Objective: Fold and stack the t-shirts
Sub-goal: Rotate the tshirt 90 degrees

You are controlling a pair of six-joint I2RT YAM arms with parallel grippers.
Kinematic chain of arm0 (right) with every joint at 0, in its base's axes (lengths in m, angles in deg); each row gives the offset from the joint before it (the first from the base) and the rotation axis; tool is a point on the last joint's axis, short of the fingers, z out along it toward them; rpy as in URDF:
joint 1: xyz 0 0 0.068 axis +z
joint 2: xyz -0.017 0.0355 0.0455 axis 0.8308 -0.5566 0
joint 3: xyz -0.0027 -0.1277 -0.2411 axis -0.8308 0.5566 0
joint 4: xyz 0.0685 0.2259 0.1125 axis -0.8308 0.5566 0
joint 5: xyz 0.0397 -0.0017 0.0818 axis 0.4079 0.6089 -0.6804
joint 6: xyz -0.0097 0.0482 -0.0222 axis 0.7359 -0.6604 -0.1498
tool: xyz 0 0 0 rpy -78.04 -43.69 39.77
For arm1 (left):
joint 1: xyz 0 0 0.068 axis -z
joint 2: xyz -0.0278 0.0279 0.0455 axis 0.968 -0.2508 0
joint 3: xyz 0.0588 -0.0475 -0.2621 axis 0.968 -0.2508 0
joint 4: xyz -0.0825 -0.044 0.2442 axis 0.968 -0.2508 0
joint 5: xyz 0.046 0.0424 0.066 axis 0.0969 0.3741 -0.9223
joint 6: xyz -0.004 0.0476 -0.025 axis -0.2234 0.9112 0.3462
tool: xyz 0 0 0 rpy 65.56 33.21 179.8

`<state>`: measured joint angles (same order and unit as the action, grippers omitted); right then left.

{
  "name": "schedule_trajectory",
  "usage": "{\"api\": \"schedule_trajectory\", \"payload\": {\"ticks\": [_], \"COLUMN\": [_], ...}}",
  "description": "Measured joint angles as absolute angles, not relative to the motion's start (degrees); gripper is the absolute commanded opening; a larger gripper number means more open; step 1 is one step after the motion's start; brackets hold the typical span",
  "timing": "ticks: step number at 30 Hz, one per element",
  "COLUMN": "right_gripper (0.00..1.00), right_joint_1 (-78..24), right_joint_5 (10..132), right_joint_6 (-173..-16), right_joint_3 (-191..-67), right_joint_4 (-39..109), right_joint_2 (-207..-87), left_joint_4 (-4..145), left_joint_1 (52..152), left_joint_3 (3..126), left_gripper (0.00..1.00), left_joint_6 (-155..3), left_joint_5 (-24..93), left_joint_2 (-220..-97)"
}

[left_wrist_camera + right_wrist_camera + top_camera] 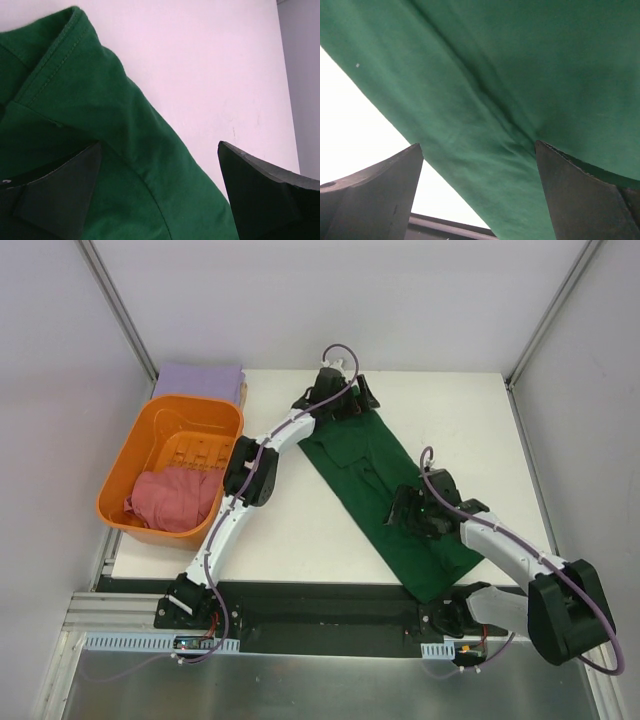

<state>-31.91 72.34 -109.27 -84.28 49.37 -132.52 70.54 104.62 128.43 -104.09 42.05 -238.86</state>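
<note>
Lying diagonally, the green t-shirt (368, 478) runs far-left to near-right

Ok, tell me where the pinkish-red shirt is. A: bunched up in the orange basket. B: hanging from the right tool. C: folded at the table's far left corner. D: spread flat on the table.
A: the pinkish-red shirt lies crumpled inside the orange basket; the dark green shirt is the one on the table.

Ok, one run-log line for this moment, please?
green shirt: long strip on table | left gripper: open, far end | right gripper: open, near half
</note>
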Motion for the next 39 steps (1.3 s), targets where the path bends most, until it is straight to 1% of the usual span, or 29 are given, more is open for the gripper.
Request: {"api": "schedule_trajectory", "payload": {"ticks": [3,5,10,15,19,21,24,30,34,39], "right_gripper": [0.96,0.96,0.96,0.96,0.96,0.96,0.96,0.96,0.96,0.96], "right_joint_1": [-32.0,-32.0,-33.4,-39.0,-41.9,-42.0,-42.1,-42.0,-40.3,-35.9], "right_joint_5": [78.4,81.8,86.5,86.4,83.1,81.3,78.8,74.2,70.9,66.0], "right_joint_6": [-107.5,-105.9,-103.2,-102.8,-102.7,-102.3,-102.1,-102.4,-103.6,-105.6], "right_joint_3": [-87.3,-89.2,-90.4,-87.0,-83.3,-83.0,-82.6,-81.7,-81.6,-81.5], "right_joint_4": [55.1,57.9,60.1,60.3,60.2,59.1,57.6,55.3,54.3,54.1], "right_joint_2": [-130.6,-127.7,-123.4,-126.2,-129.0,-129.3,-129.0,-128.0,-128.1,-128.2], "left_joint_4": [72.4,73.8,74.4,74.3,74.3,74.1,72.6,66.3,64.2,61.8], "left_joint_1": [104.6,104.8,106.7,111.8,116.6,118.4,119.1,115.6,111.6,106.5], "left_joint_3": [128.2,125.3,111.9,97.4,87.2,83.3,79.7,82.8,91.3,105.3], "left_gripper": [0.99,0.99,0.99,0.99,0.99,0.99,0.99,0.99,0.99,0.99], "left_joint_6": [-104.1,-102.9,-95.7,-91.4,-91.1,-91.7,-93.2,-96.3,-98.1,-100.3], "left_joint_5": [42.5,42.7,39.6,37.9,37.3,36.3,34.1,30.2,31.0,36.8], "left_joint_2": [-238.8,-237.2,-227.6,-212.4,-201.5,-199.0,-198.9,-208.1,-213.0,-222.0]}}
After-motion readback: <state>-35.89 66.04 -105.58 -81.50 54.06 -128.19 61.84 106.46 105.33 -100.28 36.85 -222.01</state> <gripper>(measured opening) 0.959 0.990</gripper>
